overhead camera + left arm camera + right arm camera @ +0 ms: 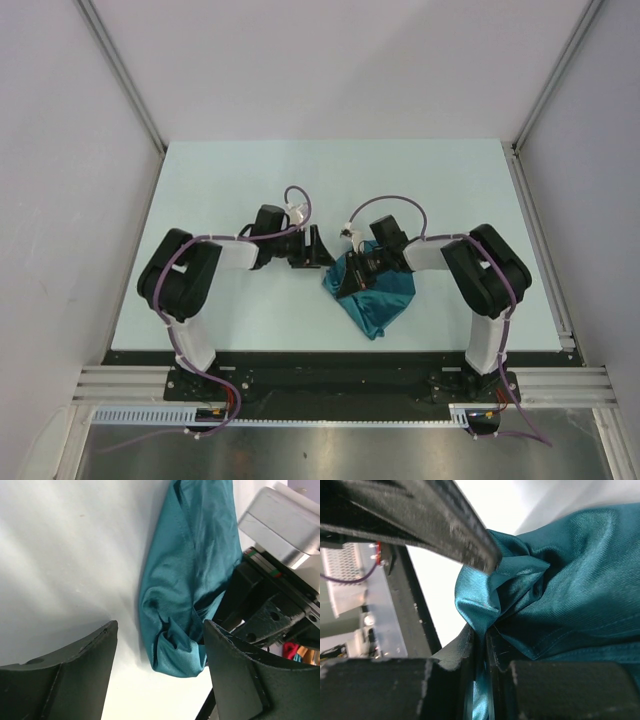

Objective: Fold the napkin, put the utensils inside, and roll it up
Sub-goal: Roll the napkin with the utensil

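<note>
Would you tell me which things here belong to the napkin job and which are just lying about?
Job: napkin, bunched; right gripper, shut on it; left gripper, open beside it.
Not the job: table, only underneath. No utensils in view.

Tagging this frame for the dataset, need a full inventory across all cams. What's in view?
thin shiny fabric napkin: one, teal, bunched on the table, right of centre
flat table top: one, pale mint, under everything
enclosure wall panels: three, white, at the left, back and right of the table
metal utensils: none visible in any view
left arm: one, black and white, purple cable, near-left edge
right arm: one, same colours, near-right edge
left gripper: one, black, open, empty, beside the napkin
right gripper: one, black, shut on a napkin fold
</note>
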